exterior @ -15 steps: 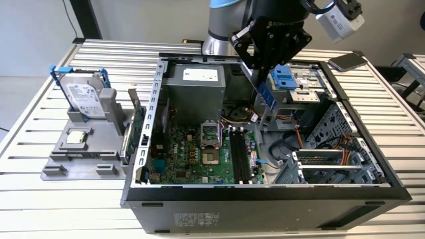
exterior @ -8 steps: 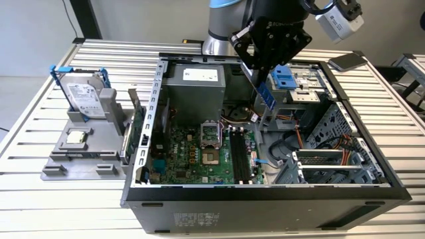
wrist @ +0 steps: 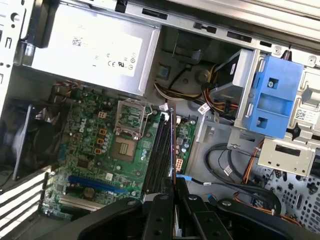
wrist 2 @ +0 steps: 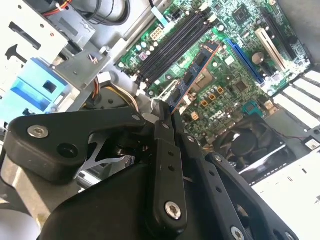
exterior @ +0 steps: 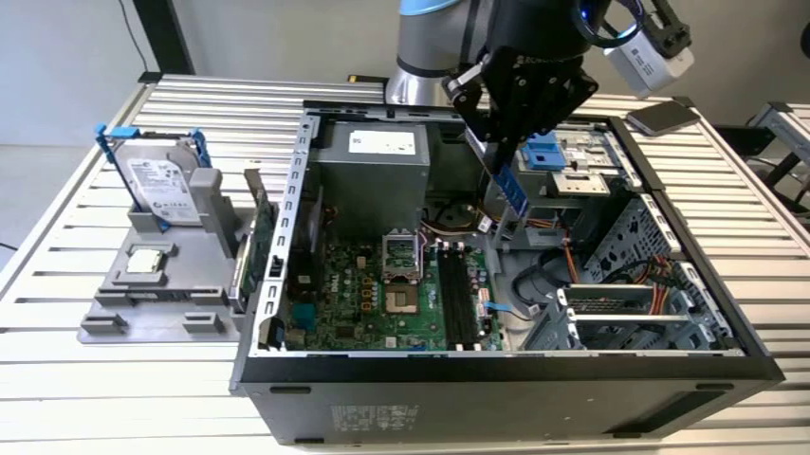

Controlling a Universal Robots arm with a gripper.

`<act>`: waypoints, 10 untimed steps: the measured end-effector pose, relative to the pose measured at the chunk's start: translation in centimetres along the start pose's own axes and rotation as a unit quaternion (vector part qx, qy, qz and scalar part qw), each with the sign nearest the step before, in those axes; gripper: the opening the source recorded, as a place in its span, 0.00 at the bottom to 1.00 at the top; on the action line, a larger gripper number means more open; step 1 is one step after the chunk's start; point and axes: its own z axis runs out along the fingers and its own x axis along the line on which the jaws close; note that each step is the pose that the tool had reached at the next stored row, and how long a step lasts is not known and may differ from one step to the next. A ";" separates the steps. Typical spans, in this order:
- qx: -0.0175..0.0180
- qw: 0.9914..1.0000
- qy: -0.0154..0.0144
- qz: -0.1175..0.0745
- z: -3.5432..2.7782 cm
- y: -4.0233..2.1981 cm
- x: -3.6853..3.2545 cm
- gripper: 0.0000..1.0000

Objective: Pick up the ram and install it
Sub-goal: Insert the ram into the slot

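1. Above the open computer case (exterior: 506,368), the end effector (exterior: 496,143) was clamped shut on the ram (exterior: 507,186), its fingers pinching the middle of the stick from both sides.
2. Seen in the exterior view, the ram hung slightly tilted from that grip. It was held lengthwise above the case without touching anything inside.
3. In the second wrist view, the ram (wrist 2: 193,75) stuck out past the fingers (wrist 2: 161,150) with its black chips facing the camera. The green motherboard (wrist 2: 235,75) lay on the floor of the case beyond it.
4. In the first wrist view, the ram (wrist: 173,145) showed edge-on as a thin line. It ran in the same direction as the black memory slots (wrist: 161,150) at the bottom of the case. The ram was held clear of them and not yet seated.
5. Inside the case there were also a grey power supply (wrist: 95,47), a blue drive bracket (wrist: 272,95) and a black fan (wrist 2: 245,142).
6. Outside the case, on the exterior view's left, a grey fixture (exterior: 139,315) sat on the slatted counter (exterior: 127,398). It carried an upright hard drive (exterior: 165,182) and a flat processor (exterior: 150,258).
7. An upright green card (exterior: 262,248) stood just beside the outer wall of the case on that same side.
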 end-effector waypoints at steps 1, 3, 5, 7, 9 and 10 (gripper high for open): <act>0.000 1.000 0.000 0.006 0.16 -0.01 -0.02 0.00; 0.000 1.000 0.000 0.016 0.45 -0.03 -0.08 0.00; 0.000 1.000 0.000 0.023 0.61 -0.04 -0.15 0.00; 0.000 1.000 0.000 0.026 0.71 -0.05 -0.17 0.00; 0.000 1.000 0.000 0.028 0.81 -0.05 -0.19 0.00; 0.001 1.000 0.000 0.029 0.86 -0.05 -0.19 0.00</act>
